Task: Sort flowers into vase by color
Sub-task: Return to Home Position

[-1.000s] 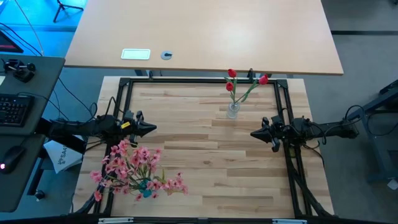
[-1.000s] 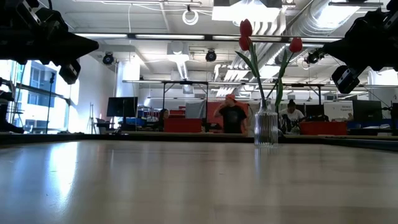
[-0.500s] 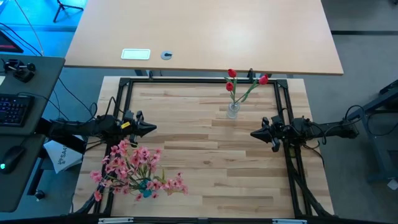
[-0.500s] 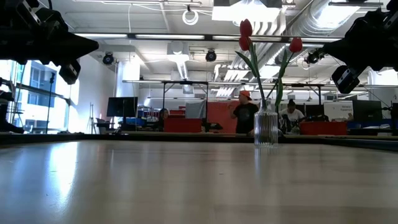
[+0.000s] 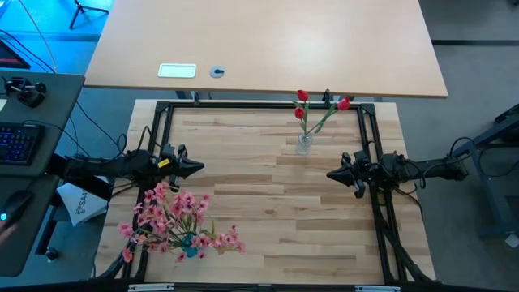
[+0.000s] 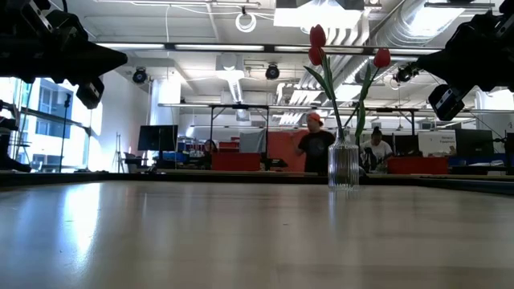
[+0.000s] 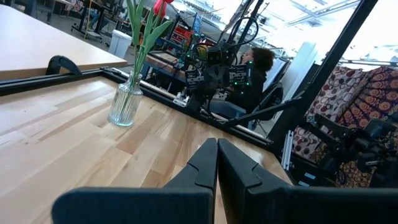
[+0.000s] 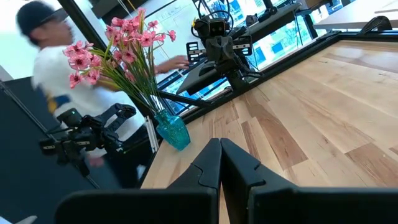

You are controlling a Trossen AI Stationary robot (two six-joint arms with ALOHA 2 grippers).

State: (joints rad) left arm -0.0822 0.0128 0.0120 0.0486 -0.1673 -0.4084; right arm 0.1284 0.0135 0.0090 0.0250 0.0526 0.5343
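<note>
Sorting looks done, so left gripper (image 5: 200, 168) and right gripper (image 5: 329, 173) are parked empty at the table (image 5: 268, 211) sides, jaws closed: pink flowers (image 5: 172, 212) are held in the blue vase (image 5: 191, 246), red flowers (image 5: 302, 105) in the clear vase (image 5: 304, 144).

robotics lab (ceiling ducts (image 6: 418, 20), monitor (image 6: 158, 137))

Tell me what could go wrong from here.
Both jaws are shut. The pink flowers spread just beside the left gripper; a swing of that arm could snag them and tip the blue vase. A person stands close to that side of the table, possibly within the arm's reach. The right gripper waits apart from the clear vase of red flowers.
</note>
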